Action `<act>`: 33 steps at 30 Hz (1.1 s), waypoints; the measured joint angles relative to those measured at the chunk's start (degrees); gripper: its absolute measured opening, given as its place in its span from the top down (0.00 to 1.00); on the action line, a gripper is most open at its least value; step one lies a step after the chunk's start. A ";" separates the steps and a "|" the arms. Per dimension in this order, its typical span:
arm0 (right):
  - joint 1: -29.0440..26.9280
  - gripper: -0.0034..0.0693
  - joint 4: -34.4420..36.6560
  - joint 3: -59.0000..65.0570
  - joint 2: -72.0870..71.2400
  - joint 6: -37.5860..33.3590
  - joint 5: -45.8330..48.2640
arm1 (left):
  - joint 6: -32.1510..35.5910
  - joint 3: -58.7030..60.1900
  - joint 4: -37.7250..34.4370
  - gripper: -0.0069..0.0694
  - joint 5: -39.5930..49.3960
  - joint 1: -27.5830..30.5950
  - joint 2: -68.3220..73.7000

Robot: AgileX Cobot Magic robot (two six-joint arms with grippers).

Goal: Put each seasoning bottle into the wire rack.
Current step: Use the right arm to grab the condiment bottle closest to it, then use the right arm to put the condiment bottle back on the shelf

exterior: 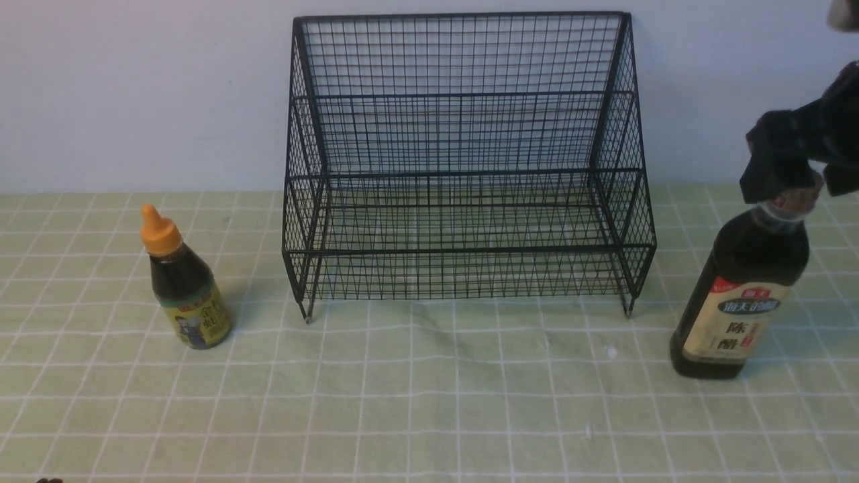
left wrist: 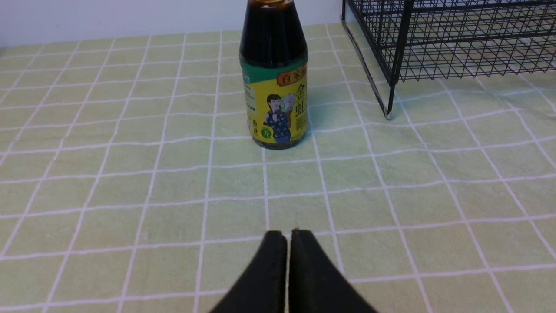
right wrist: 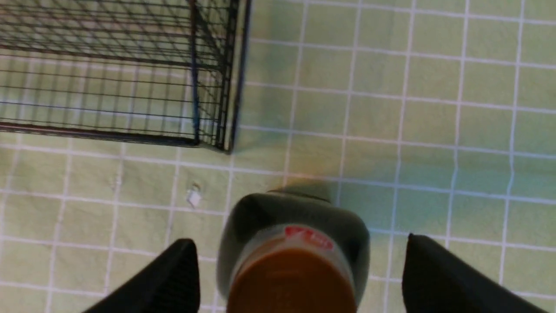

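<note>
Right fingers (right wrist: pixel 173 278): spread wide, one on each side of the tan cap (right wrist: pixel 295 282), a gap showing on both sides, so nothing is gripped yet.
Tall bottle (exterior: pixel 741 302): upright on the surface (exterior: pixel 429 402), its neck between the right fingers, its body below them.
Left fingers (left wrist: pixel 273 269): pressed together, holding nothing.
Short bottle (exterior: pixel 184 288): upright on the surface, straight ahead of the left fingers and clear of them.
Wire rack (exterior: pixel 463 168): between the two sets of fingers, its near corner just beside the short bottle in the left wrist view; no bottle on either tier.
Done: nothing, judging by where the bottles stand.
Left: both bottles; closing on the tall bottle's neck looks like the step in hand, then lifting it into the rack, then the short one.
</note>
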 joint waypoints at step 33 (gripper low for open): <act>0.00 0.50 1.89 -15.61 -8.30 -2.06 6.96 | 0.00 0.00 0.00 0.92 0.00 0.00 0.00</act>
